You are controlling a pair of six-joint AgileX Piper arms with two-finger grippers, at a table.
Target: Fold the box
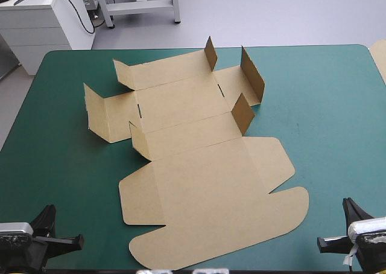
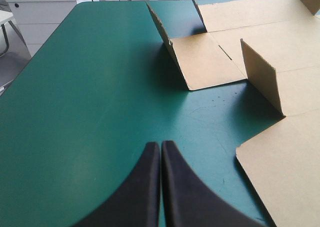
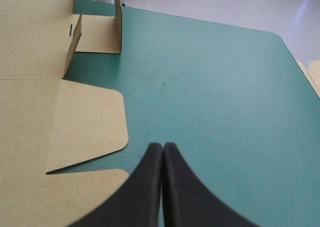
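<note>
I log: only the high view shows the whole box (image 1: 199, 177), centre frame, lid flat, small flaps raised. Wrist views: left gripper (image 2: 160, 146) and right gripper (image 3: 163, 147) pinched together, empty.

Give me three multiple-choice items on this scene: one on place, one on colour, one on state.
1. Where is the box? A. On the table, apart from the left gripper and right gripper. B. Hanging off the far edge. C. On the floor.
2. What colour is the table cover? A. Red. B. Teal-green. C. White.
3. How do the grippers' fingers stand? A. Both open. B. Both shut. C. Only the left open.
Answers: 1 A, it lies mid-table, both grippers at the near edge; 2 B, teal-green shows round the box; 3 B, each pair meets in one pointed arch.
</note>
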